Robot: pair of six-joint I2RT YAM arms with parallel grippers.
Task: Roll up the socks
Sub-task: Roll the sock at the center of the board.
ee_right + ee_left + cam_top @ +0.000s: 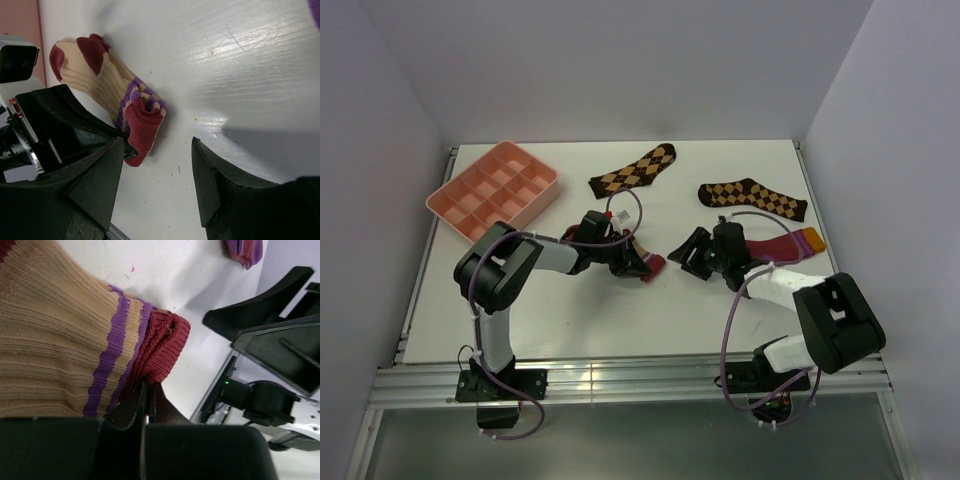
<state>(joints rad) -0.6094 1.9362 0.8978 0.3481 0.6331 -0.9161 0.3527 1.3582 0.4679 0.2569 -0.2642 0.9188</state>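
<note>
The tan sock [55, 340] lies on the white table, its maroon cuff [162, 347] folded over beside the purple stripes. My left gripper [146, 390] is shut on that cuff's edge. From above, the left gripper [638, 264] covers most of the tan sock, and the maroon cuff [654, 266] pokes out with a strip of the tan leg and its purple stripe. My right gripper [159, 145] stands open just right of the cuff [142, 127], nothing between its fingers; from above the right gripper [688, 257] faces the left one. The crimson sock [782, 244] with its orange cuff lies flat behind the right wrist.
Two dark argyle socks lie at the back, one [633, 170] in the middle and one [752, 197] to the right. A pink compartment tray [492, 190] sits at the back left. The table's front rail [620, 375] runs by the arm bases.
</note>
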